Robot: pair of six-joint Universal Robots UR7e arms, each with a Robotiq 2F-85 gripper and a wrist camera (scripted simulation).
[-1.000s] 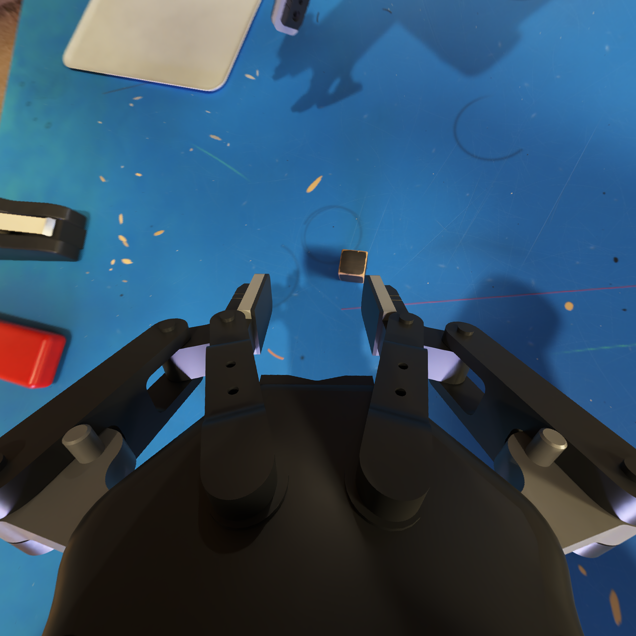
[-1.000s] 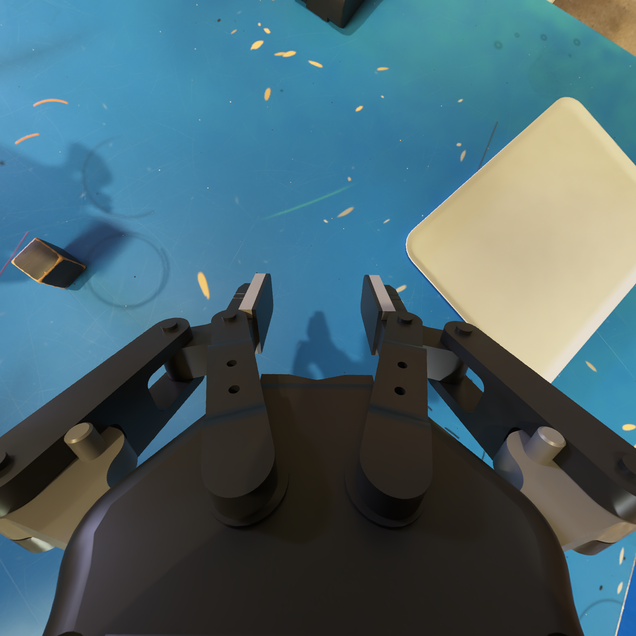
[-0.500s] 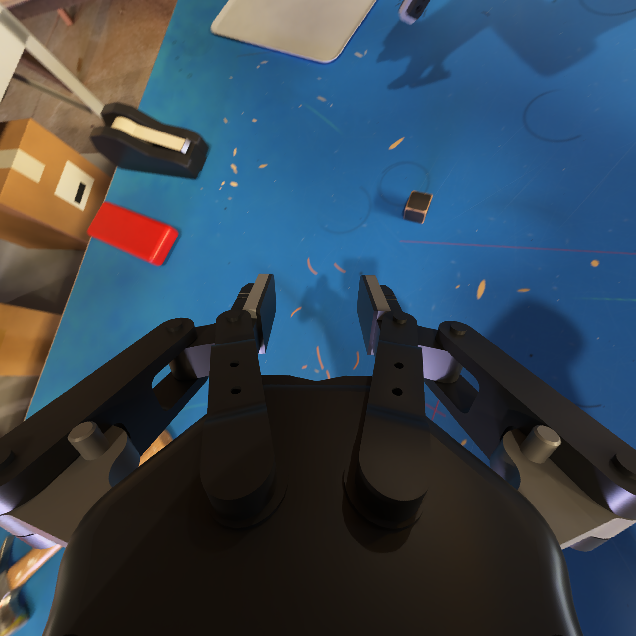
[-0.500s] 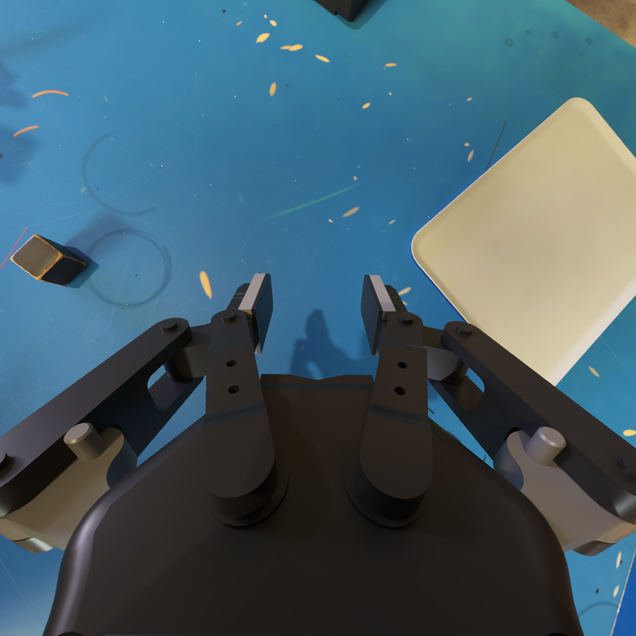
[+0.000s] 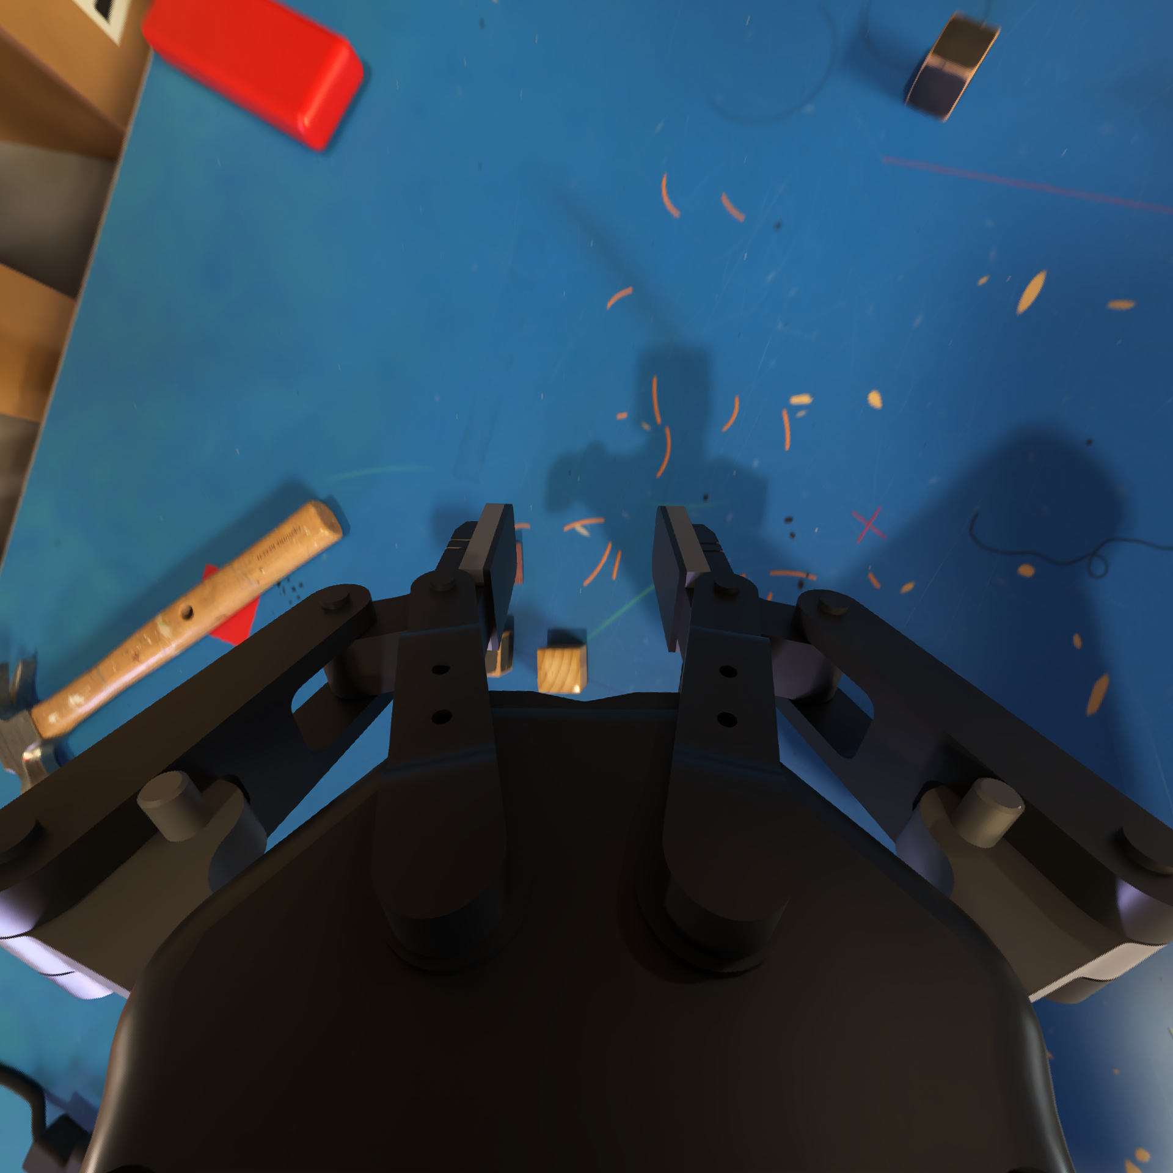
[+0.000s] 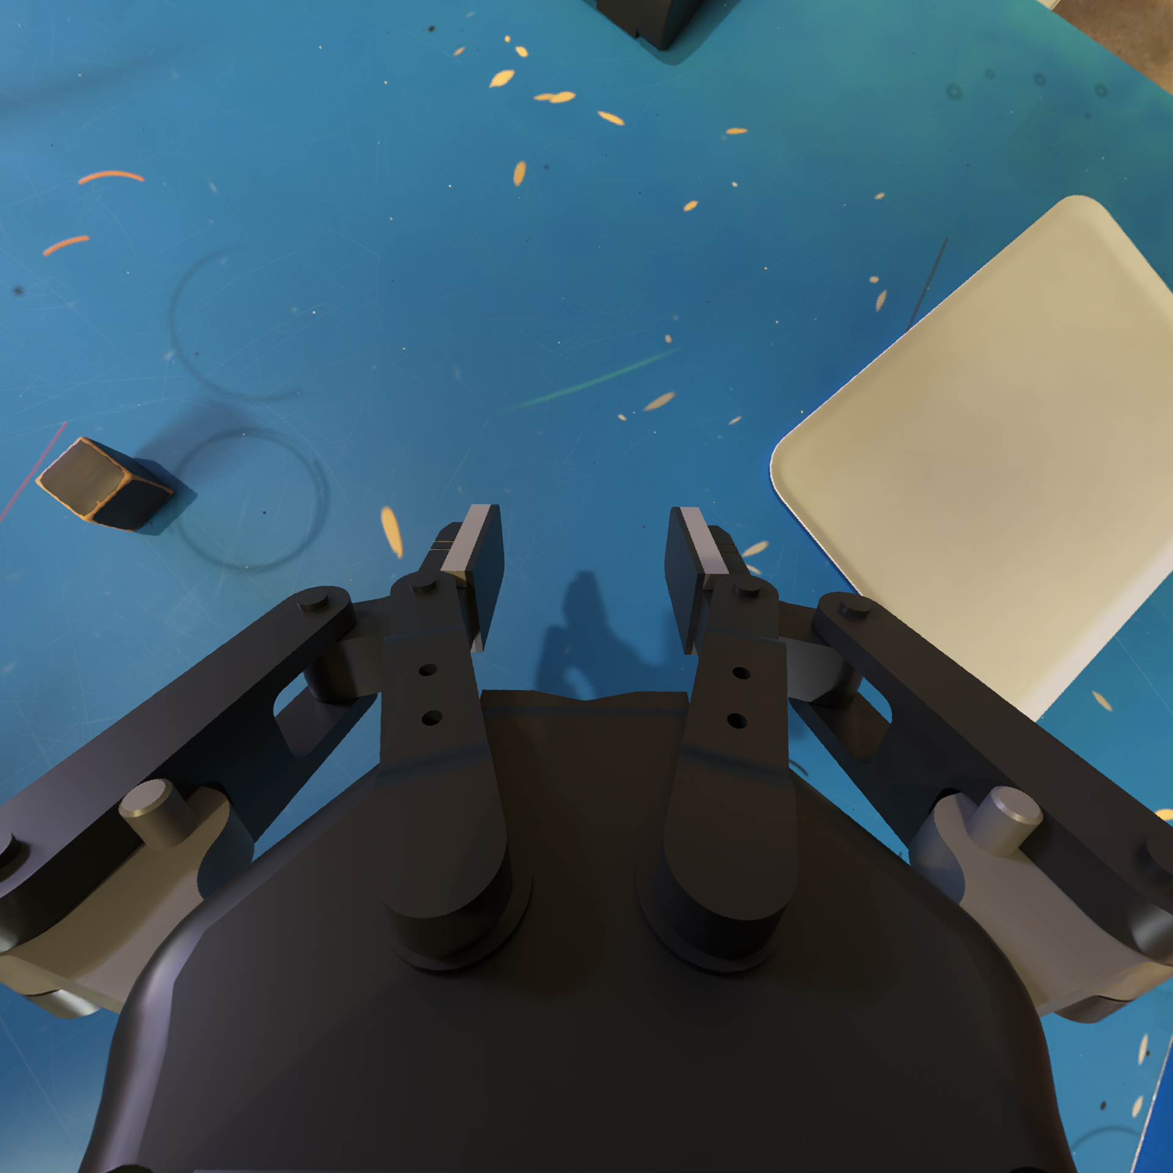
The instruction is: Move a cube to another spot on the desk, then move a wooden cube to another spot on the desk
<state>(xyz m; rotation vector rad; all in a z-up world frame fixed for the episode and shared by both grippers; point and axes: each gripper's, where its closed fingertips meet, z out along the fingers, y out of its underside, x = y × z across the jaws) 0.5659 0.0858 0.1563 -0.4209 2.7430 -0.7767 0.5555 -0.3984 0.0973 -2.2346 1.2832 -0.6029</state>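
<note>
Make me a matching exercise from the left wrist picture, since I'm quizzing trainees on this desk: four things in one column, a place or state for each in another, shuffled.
Things:
1. red block
2. hammer
3. light wooden cube
4. dark cube

Places or states:
A. top right of the picture, blurred
B. low in the gap between the open fingers of the left hand
C. top left, near the desk's edge
D. lying at the left, wooden handle pointing up and right

Pairs: 1-C, 2-D, 3-B, 4-A
</note>
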